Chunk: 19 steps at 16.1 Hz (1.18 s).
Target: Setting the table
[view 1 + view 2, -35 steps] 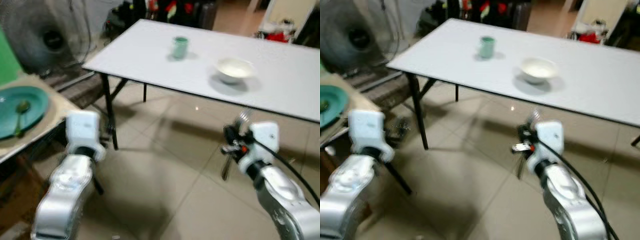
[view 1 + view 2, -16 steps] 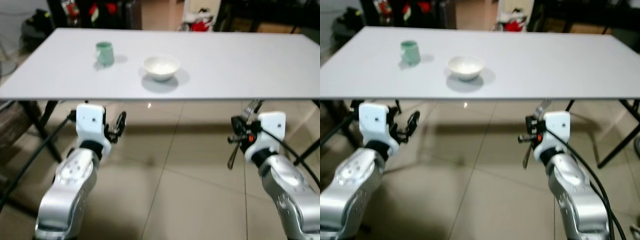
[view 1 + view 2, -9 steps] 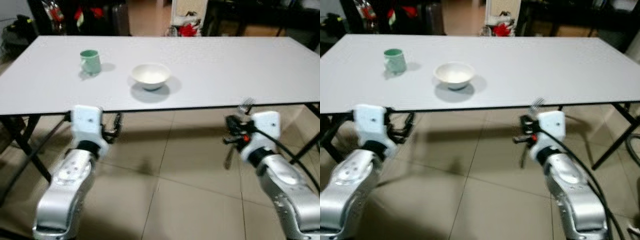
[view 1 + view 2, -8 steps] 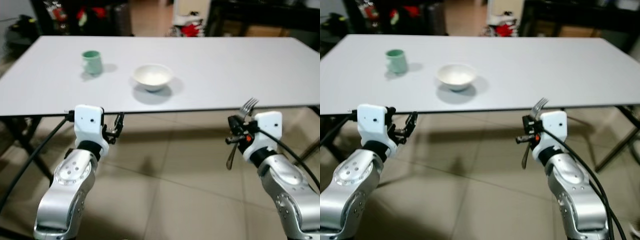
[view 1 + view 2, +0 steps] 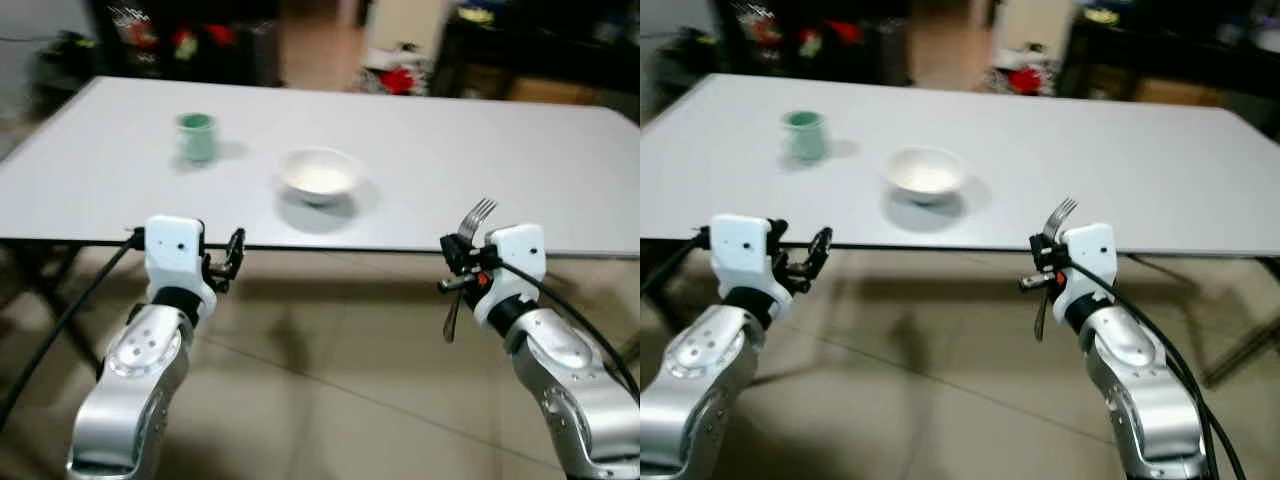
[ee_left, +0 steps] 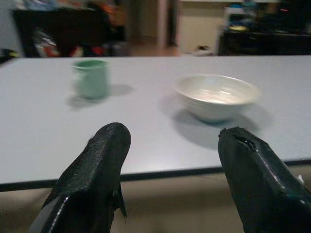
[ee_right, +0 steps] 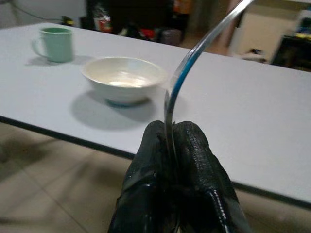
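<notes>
Your right pincer [image 5: 452, 268] was clamped on fork [image 5: 463, 262], handle mid-shank, tines up, just short of desk [image 5: 480, 160] edge. Fork looked thin, stiff, light, probably slick metal; grip near the middle seemed sound. Bowl [image 5: 319, 172] and green cup [image 5: 197, 136] sat beyond, leftward. Left pincer [image 6: 170, 160] was spread, empty, above desk height.
</notes>
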Available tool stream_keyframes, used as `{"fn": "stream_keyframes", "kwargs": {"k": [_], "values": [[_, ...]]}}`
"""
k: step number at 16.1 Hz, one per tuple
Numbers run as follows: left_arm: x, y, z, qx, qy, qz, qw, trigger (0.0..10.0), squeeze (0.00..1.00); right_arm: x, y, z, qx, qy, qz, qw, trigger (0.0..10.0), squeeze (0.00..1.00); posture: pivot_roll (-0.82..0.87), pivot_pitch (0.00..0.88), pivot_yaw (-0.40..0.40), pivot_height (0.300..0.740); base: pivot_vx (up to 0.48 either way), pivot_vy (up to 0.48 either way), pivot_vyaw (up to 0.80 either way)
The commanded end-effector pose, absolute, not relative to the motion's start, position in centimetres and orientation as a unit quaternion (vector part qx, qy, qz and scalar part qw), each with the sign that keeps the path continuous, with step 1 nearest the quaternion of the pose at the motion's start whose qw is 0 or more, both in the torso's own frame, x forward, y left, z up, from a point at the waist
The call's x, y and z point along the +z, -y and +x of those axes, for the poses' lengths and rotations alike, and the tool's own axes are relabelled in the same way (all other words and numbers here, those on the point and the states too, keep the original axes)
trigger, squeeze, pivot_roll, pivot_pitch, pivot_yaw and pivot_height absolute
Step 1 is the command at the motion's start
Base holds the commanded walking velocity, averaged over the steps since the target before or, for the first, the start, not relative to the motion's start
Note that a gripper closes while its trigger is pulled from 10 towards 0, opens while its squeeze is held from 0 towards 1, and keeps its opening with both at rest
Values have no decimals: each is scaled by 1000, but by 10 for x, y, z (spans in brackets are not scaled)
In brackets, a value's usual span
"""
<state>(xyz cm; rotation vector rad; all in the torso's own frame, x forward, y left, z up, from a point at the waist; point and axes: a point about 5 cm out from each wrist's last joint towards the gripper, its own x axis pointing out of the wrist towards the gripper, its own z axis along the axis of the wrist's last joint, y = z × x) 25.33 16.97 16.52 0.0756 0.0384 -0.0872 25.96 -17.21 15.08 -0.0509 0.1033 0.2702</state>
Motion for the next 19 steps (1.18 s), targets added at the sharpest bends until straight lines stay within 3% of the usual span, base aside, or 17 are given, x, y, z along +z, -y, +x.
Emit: {"fn": "stream_keyframes", "kwargs": {"k": [1, 19], "values": [[166, -174, 253, -37, -19, 43, 998, 10000, 0, 156, 171, 261, 141, -38, -22, 989, 10000, 0, -53, 10, -53, 740, 375, 0, 0], [168, -172, 260, -55, -20, 46, 997, 10000, 0, 158, 171, 263, 140, -33, -26, 989, 10000, 0, -59, 11, -25, 740, 378, 0, 0]]}}
